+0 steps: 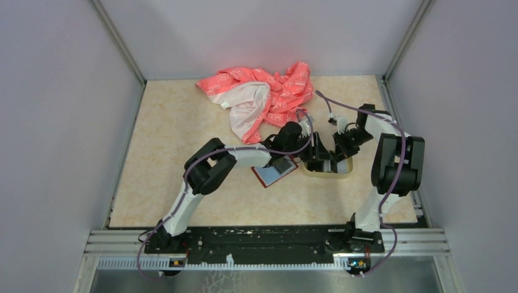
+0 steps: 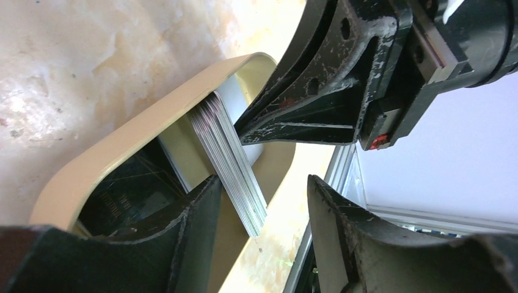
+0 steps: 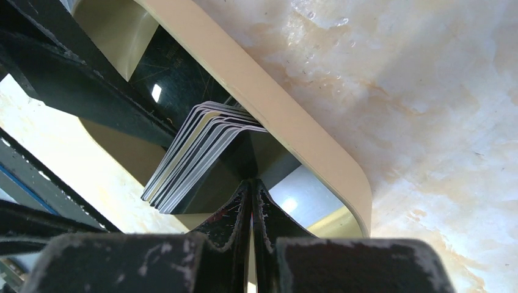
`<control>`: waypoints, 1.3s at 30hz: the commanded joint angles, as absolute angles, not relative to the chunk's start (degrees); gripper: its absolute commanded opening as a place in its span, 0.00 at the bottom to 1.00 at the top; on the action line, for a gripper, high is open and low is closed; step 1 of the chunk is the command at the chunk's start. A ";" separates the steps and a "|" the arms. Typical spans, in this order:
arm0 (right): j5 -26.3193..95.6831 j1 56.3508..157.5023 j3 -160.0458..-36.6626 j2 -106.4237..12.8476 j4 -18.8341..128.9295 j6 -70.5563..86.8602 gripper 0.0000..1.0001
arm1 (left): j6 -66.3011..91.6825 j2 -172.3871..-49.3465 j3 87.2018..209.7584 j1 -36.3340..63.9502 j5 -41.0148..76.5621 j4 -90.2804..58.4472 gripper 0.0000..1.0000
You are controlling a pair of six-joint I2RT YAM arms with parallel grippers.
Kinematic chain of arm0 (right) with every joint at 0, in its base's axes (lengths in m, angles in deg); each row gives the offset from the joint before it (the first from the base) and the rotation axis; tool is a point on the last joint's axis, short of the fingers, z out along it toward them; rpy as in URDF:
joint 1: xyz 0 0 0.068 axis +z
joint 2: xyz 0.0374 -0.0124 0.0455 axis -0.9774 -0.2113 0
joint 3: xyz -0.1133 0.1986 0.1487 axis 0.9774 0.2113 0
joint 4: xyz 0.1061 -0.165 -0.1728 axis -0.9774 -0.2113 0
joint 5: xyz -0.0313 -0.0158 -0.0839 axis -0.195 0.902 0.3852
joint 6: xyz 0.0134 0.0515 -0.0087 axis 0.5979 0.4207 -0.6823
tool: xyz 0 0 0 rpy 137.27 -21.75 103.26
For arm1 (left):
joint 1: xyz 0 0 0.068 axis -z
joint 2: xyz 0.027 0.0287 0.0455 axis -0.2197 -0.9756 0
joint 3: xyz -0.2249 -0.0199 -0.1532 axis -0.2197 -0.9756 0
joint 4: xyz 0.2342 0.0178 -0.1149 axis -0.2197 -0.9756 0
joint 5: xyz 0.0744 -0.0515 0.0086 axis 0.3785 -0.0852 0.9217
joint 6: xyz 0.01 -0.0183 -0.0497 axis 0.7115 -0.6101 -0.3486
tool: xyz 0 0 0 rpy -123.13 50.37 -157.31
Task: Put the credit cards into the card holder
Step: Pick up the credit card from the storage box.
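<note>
Card holder (image 1: 275, 173) lies open on table (image 1: 183, 122), just beside tray (image 1: 333, 176), at its 9 o'clock in top view. L pincer (image 2: 264, 182) is part open w/ nothing clamped. Credit cards (image 2: 229, 162) sit as one stack betw. its fingers, hard by the 9 o'clock finger, w/ a clear gap to the 3 o'clock one. Stack stands on edge inside tray, leaning, long edge running 11 to 5 o'clock in L wrist view. R pincer (image 3: 251, 184) is fully shut and empty, tips touching or nearly touching stack from 2 o'clock in that view. L arm is nearer, so it likely closes across stack's thickness next, then carries it toward 9 o'clock.
</note>
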State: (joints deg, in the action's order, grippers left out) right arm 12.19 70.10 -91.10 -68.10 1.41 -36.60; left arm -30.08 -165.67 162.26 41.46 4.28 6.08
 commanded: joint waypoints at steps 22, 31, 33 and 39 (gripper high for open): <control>8.57 68.25 -93.25 -66.06 1.76 -37.60 0.01 | -26.47 -169.12 169.68 43.91 5.79 -1.36 0.66; 8.33 67.88 -93.28 -65.83 1.77 -37.60 0.01 | -25.48 -164.19 165.74 43.74 6.55 0.29 0.64; 8.31 67.80 -93.28 -65.77 1.77 -37.60 0.01 | -25.39 -163.34 164.94 43.65 7.05 0.43 0.63; 8.22 67.69 -93.24 -65.79 1.68 -37.60 0.01 | -24.88 -161.98 163.26 43.41 7.80 0.72 0.59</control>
